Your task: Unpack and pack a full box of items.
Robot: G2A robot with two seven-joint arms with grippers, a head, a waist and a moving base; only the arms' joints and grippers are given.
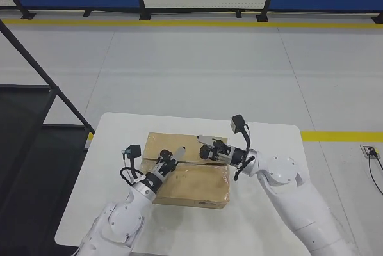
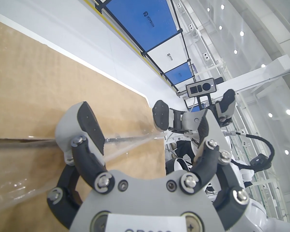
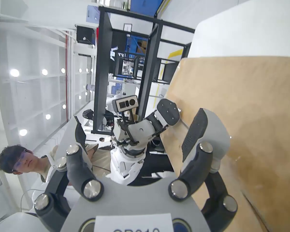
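A closed cardboard box (image 1: pixel 191 185) lies flat near the middle of the white surface (image 1: pixel 114 144), its top flaps shut and meeting in a seam that runs across the lid. A strip of clear tape (image 2: pixel 125 143) lies along that seam, glossy and partly lifted from the cardboard near the box's edge. Both arms are over the top of the box and face each other along the seam. The left tool (image 1: pixel 170 155) is over the part of the lid nearer the robot's left side. In the left wrist view this tool (image 2: pixel 145 119) stands open, its jaws spread wide and holding nothing; one of its fingers (image 2: pixel 88 124) lies low right at the seam, and whether it touches the cardboard (image 2: pixel 50 85) I cannot tell. The right tool (image 1: pixel 206 146) is near the middle of the lid, a little apart from the left one. In the right wrist view it (image 3: pixel 139 131) is also open and empty, one finger (image 3: pixel 199 131) close beside the box's top face (image 3: pixel 244 109) and the other higher up above it.
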